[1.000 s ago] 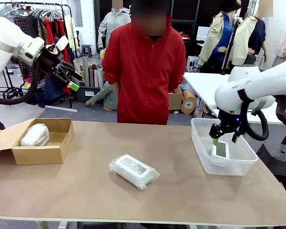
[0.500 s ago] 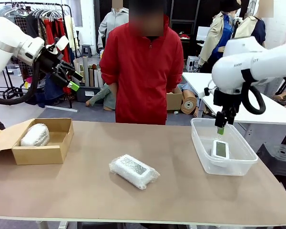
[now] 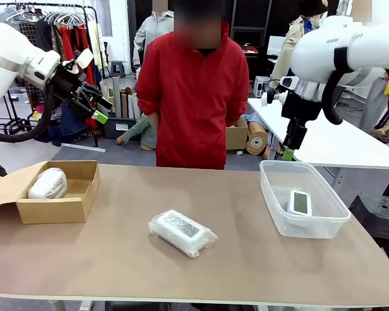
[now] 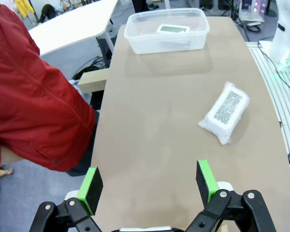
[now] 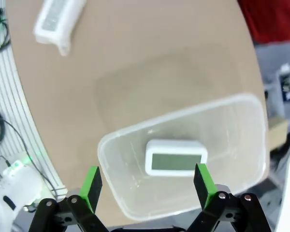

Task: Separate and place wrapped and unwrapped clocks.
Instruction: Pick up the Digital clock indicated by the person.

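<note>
Front view: you've got the left gripper (image 3: pixel 98 107) at upper left of the frame, high above the cardboard box (image 3: pixel 58 210), jaws apart, nothing in them. Your right gripper (image 3: pixel 288 153) is at upper right, pointing down over the far rim of the clear tub (image 3: pixel 311 228). Right wrist view shows its green pads (image 5: pixel 92 181) spread wide and empty. The bare clock (image 3: pixel 300 202) lies inside the tub, screen up. One wrapped clock (image 3: pixel 182 232) lies on the table (image 3: pixel 259 265) at lower centre, well apart from both box and tub. The second wrapped clock (image 3: pixel 47 183) sits inside the box at left of the frame. A person (image 3: pixel 198 97) in a red jacket stands at the far edge, top centre.
</note>
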Tool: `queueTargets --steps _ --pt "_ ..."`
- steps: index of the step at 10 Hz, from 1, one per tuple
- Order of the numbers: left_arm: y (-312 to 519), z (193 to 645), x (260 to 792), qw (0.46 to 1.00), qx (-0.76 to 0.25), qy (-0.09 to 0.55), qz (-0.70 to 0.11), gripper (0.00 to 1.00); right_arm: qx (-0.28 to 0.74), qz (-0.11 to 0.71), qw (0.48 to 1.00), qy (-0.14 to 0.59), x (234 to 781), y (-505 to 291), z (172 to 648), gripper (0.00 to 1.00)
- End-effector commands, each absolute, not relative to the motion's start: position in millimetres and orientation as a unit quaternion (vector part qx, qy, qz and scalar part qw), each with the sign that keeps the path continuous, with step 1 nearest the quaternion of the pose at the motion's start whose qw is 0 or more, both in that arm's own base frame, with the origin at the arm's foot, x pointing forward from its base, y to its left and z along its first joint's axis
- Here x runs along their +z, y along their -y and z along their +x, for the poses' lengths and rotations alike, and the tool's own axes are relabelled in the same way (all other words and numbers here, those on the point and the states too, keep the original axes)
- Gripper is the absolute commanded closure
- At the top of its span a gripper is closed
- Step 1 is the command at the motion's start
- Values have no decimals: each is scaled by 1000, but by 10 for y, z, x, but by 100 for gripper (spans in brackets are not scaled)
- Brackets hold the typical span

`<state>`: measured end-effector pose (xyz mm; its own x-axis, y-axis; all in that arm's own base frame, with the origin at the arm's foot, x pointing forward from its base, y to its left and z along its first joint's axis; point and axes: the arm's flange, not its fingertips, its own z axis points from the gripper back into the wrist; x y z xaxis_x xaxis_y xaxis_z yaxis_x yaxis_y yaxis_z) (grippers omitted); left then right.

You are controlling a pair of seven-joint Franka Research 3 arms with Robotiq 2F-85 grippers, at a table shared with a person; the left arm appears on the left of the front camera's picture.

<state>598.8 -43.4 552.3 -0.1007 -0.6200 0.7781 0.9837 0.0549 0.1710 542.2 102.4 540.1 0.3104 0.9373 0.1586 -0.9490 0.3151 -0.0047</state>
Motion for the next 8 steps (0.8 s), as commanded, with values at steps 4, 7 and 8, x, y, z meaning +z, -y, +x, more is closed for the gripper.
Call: queueTargets --steps 4,7,8 --pt "429 5971 5524 624 -642 371 -246 0 660 209 697 189 5626 -715 5336 0" --pt "429 5971 5524 624 -642 371 -246 0 654 255 671 239 5624 -529 5291 0" --pt "429 5971 5524 624 -642 371 -246 0 644 273 668 255 5646 -489 5299 0"
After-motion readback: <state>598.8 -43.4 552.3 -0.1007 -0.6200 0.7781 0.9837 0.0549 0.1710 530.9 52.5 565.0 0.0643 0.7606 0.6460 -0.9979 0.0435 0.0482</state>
